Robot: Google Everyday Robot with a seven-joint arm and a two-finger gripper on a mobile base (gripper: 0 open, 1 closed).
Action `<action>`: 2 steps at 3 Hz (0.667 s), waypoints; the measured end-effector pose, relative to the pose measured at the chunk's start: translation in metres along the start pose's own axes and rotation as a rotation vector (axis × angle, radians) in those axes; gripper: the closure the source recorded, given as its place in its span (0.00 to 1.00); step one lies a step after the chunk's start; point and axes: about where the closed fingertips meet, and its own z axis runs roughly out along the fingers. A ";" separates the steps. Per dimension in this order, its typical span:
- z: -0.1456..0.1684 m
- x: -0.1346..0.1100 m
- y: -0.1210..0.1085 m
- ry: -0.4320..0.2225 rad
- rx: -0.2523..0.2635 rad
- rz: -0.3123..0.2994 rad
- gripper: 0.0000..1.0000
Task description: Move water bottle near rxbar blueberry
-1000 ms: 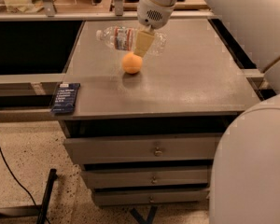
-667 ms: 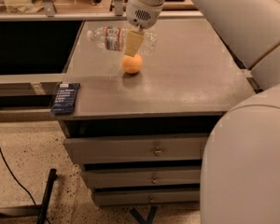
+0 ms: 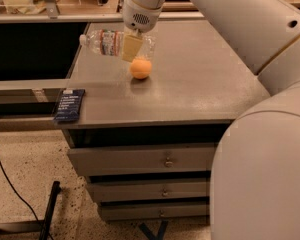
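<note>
The water bottle (image 3: pixel 107 42) is clear with a white cap and a red, white and green label. It lies sideways, cap to the left, held above the far left part of the grey table top (image 3: pixel 190 79). My gripper (image 3: pixel 131 46) is shut on the bottle's middle, with one cream finger (image 3: pixel 130 47) across its front. The rxbar blueberry (image 3: pixel 70 104), a flat dark navy wrapper with white text, lies at the table's front left corner, well in front of and left of the bottle.
An orange ball (image 3: pixel 140 68) sits on the table just below and right of the gripper. The white arm (image 3: pixel 250 29) fills the right side of the view. Drawers (image 3: pixel 165 161) are under the table top. A black cable (image 3: pixel 10 184) runs on the floor at left.
The gripper has carried the bottle to the left, away from above the orange ball toward the table's left edge. The ball and the bar have not moved.
</note>
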 end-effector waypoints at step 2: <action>0.006 -0.007 0.002 -0.036 0.004 -0.116 1.00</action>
